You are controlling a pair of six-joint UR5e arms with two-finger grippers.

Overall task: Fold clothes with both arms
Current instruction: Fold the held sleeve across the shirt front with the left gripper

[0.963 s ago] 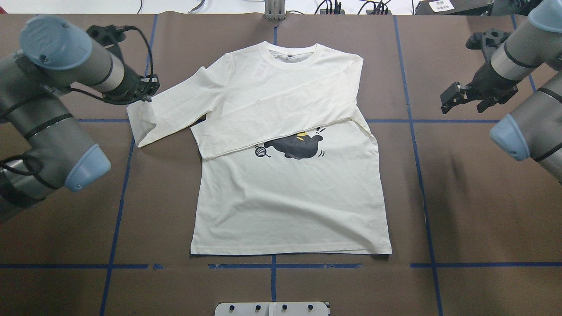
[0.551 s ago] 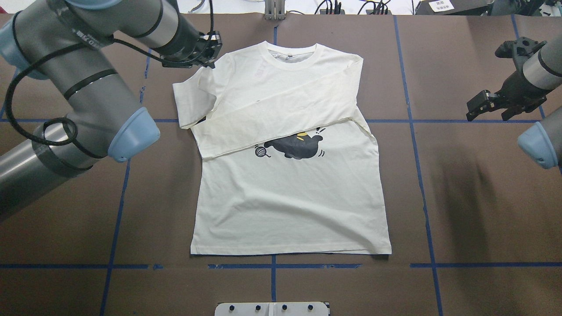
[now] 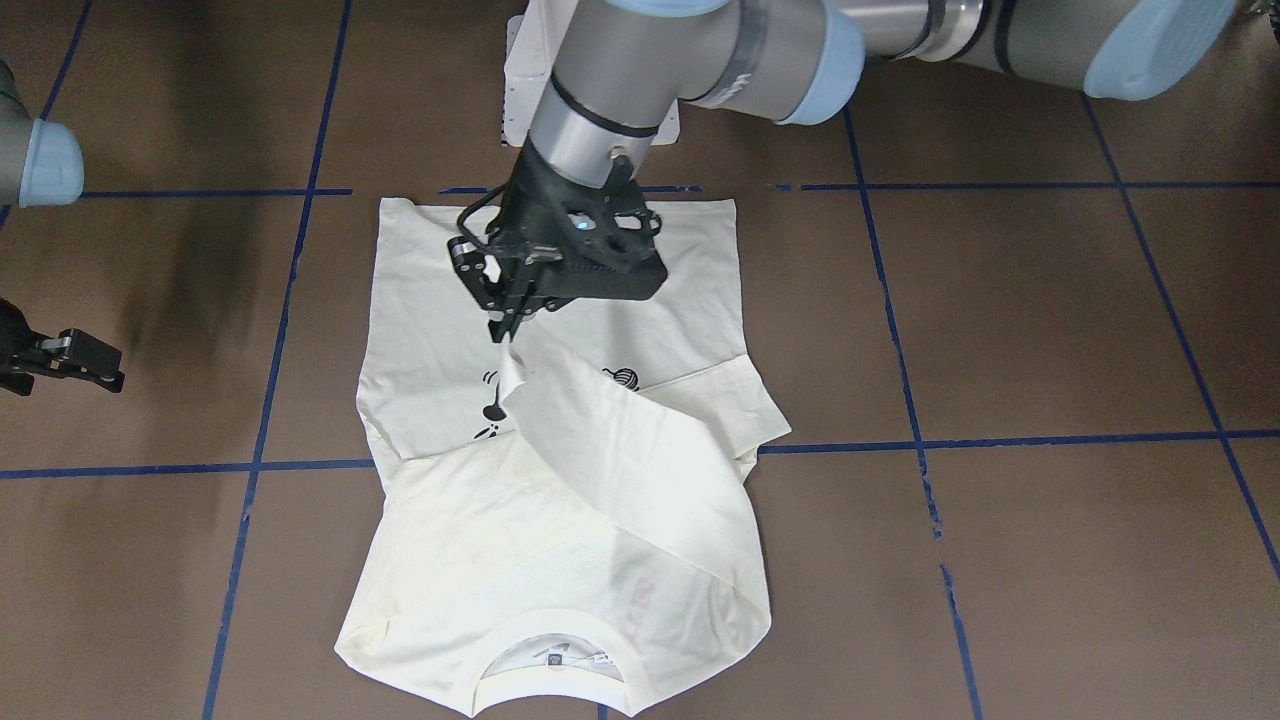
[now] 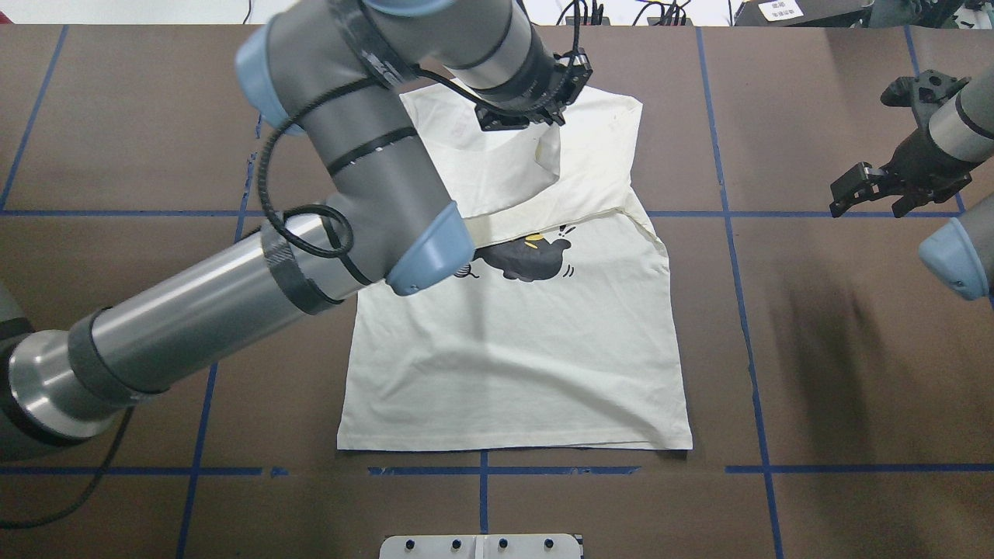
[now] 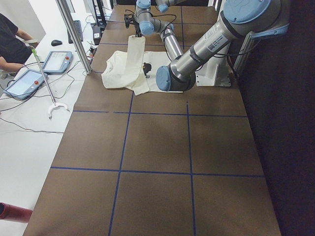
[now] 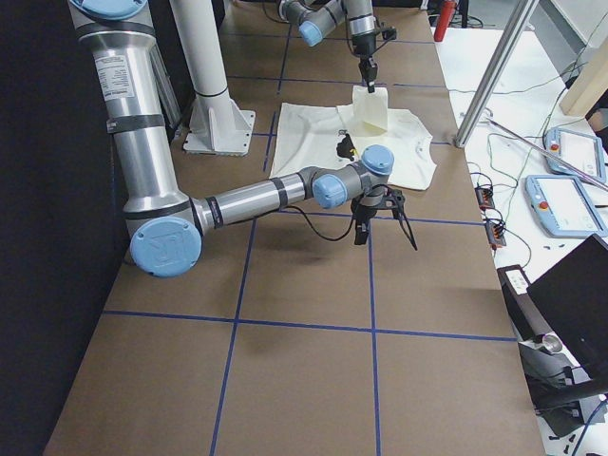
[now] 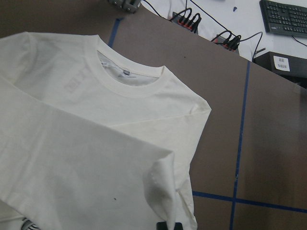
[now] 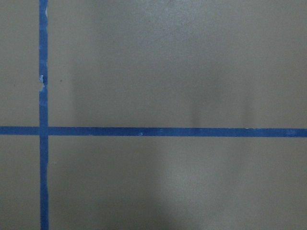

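Note:
The cream T-shirt (image 4: pixel 512 349) lies flat, front up, collar at the far edge, cat print (image 4: pixel 528 258) partly showing. One sleeve lies folded across the chest. My left gripper (image 4: pixel 543 128) is shut on the cuff of the other sleeve (image 4: pixel 547 159) and holds it raised over the shirt's upper middle. In the front-facing view the left gripper (image 3: pixel 505 325) pinches the sleeve (image 3: pixel 600 440), which drapes down to the shoulder. The left wrist view shows the collar (image 7: pixel 127 81) and cloth at the fingertips (image 7: pixel 168 225). My right gripper (image 4: pixel 862 194) is open and empty above bare table, right of the shirt.
Brown table with a blue tape grid (image 4: pixel 730 213). The white base plate (image 4: pixel 481 546) sits at the near edge. Cables and plugs (image 4: pixel 590 12) line the far edge. Tablets and a person (image 5: pixel 10 39) are beyond that edge.
My left arm swung from the table's left side across the shirt, carrying the sleeve cuff over to the upper middle. My right gripper drew back to the right.

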